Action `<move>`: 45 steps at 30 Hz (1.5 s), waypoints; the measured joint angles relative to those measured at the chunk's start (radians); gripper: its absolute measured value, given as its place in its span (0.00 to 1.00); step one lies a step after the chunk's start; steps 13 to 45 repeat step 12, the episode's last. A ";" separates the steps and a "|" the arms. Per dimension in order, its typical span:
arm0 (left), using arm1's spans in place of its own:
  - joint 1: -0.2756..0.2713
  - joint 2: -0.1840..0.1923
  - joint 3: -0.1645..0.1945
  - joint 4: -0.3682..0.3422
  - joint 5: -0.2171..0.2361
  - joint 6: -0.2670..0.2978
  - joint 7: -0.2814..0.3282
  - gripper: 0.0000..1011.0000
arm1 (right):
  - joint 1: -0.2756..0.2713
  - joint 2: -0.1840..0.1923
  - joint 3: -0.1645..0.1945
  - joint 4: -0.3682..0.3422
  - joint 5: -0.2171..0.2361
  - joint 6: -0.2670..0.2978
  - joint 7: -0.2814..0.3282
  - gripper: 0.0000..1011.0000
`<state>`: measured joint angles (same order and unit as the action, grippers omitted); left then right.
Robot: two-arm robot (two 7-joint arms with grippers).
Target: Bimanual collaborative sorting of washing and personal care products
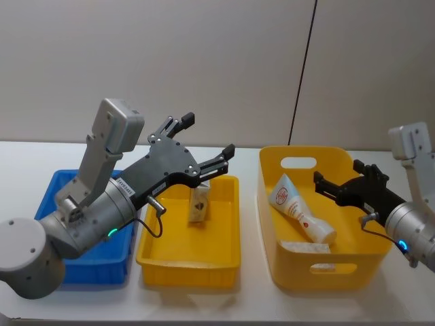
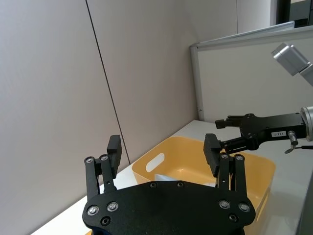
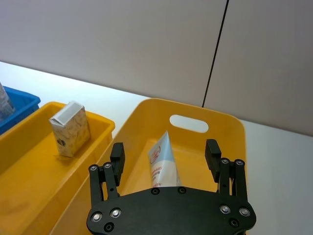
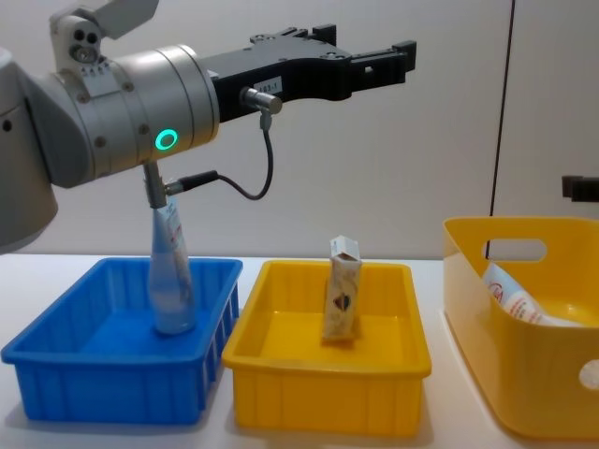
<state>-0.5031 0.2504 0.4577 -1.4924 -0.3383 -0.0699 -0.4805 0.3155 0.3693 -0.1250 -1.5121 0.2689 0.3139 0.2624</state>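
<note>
The left gripper (image 1: pixel 208 137), fingers spread, hangs above the small cream carton (image 1: pixel 199 202); the right gripper (image 1: pixel 336 182), also spread, hovers above the pale blue-white squeeze tube (image 1: pixel 299 209).

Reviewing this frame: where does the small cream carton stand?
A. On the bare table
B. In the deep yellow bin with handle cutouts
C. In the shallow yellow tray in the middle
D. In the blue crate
C: the cream carton stands upright in the shallow yellow tray, between the blue crate holding a tube and the deep yellow bin.
</note>
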 joint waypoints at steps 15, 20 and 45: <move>0.000 0.000 0.000 0.000 0.000 0.000 0.000 0.99 | -0.014 0.006 -0.005 -0.032 -0.007 -0.036 0.001 0.99; 0.000 0.000 0.000 0.000 0.000 0.000 0.000 0.99 | -0.014 0.006 -0.005 -0.032 -0.007 -0.036 0.001 0.99; 0.000 0.000 0.000 0.000 0.000 0.000 0.000 0.99 | -0.014 0.006 -0.005 -0.032 -0.007 -0.036 0.001 0.99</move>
